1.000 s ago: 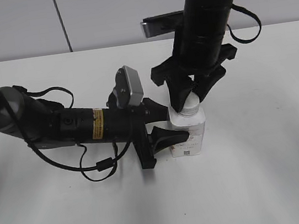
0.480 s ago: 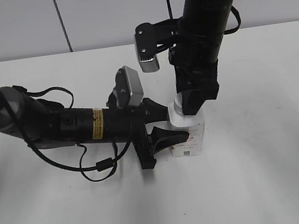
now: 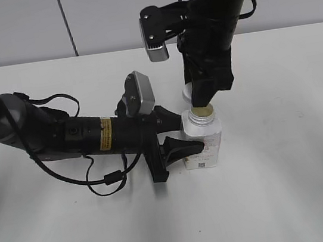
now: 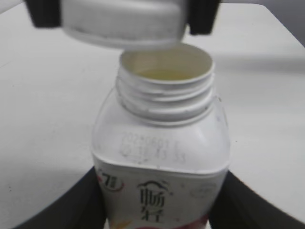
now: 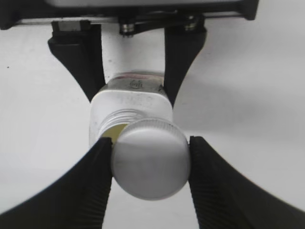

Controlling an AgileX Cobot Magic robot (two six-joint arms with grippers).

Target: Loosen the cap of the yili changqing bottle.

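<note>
The white yili changqing bottle (image 3: pixel 203 142) stands upright on the table with its threaded neck open. Pale liquid shows inside the neck in the left wrist view (image 4: pixel 164 95). My left gripper (image 3: pixel 179 138) lies low from the left and is shut on the bottle's body (image 4: pixel 159 191). My right gripper (image 3: pixel 201 94) hangs from above, shut on the round white cap (image 5: pixel 150 157). It holds the cap just above and behind the open neck. The cap also shows at the top of the left wrist view (image 4: pixel 124 21) and, as a white edge, in the exterior view (image 3: pixel 188 92). The bottle shows below the cap in the right wrist view (image 5: pixel 128 107).
The white table (image 3: pixel 288 169) spreads around the bottle. A pale wall (image 3: pixel 16 30) runs along the back. My left arm and its cables (image 3: pixel 61 138) lie across the left part of the table.
My right gripper turned on the cap, then rose with it. The cap has come off the bottle and the neck is now open. The left gripper and bottle stayed put.
</note>
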